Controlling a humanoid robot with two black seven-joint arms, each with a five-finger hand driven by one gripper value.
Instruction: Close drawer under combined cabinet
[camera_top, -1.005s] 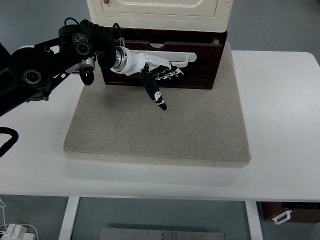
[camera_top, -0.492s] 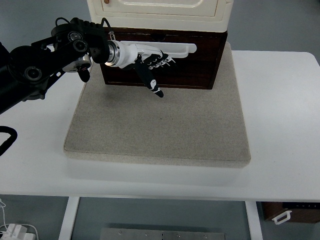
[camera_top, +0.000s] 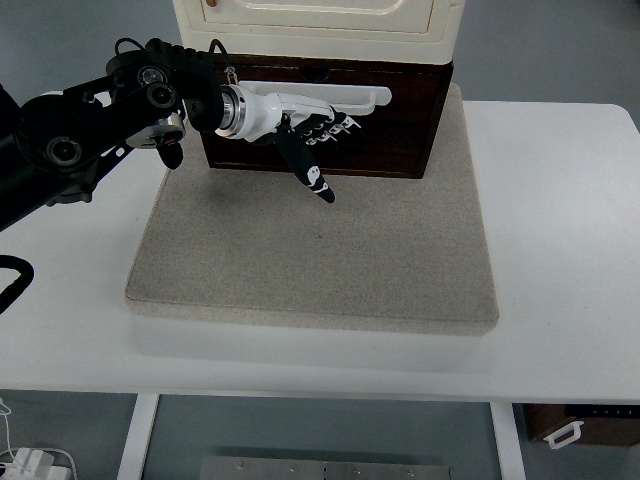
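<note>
Top view: left hand (camera_top: 318, 118) flat against drawer (camera_top: 390, 135) front.

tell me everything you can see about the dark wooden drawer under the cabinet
The dark brown wooden drawer sits below the cream-coloured cabinet, at the far edge of the grey felt-like mat. Its front face looks flat, glossy and rectangular, with a small notch at the top edge. It appears pushed in nearly flush, though a sliver of its top edge shows. The left robot hand, white with black joints, lies flat across the front with fingers extended and thumb pointing down; whether it actually presses the wood cannot be told.
</note>
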